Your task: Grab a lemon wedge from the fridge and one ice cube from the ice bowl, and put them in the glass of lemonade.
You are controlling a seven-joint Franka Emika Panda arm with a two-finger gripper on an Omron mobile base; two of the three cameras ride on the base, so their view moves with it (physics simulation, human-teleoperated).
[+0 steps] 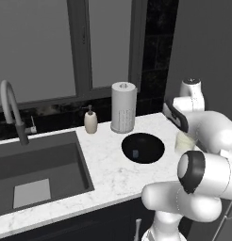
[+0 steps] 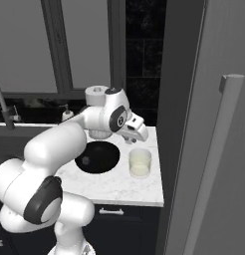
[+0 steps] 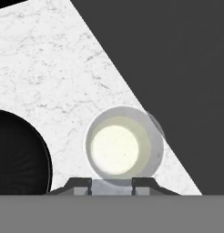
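Observation:
The glass of lemonade [image 3: 123, 145] stands on the white marble counter next to the fridge [image 2: 214, 159], seen from straight above in the hand view. My gripper [image 3: 111, 185] hovers just over the glass [image 2: 140, 163], shut on a small pale bluish-grey ice cube [image 3: 111, 186] that sits between the fingertips. The black ice bowl [image 1: 153, 141] lies left of the glass [image 1: 184, 143], with another ice cube [image 1: 135, 153] in it. The lemon wedge is out of view. The fridge door looks closed.
A white paper-towel roll [image 1: 123, 107] and a beige soap bottle [image 1: 91, 120] stand behind the bowl by the window. The grey sink [image 1: 37, 174] with its faucet [image 1: 14, 113] takes up the counter's left. The counter edge runs close below the glass.

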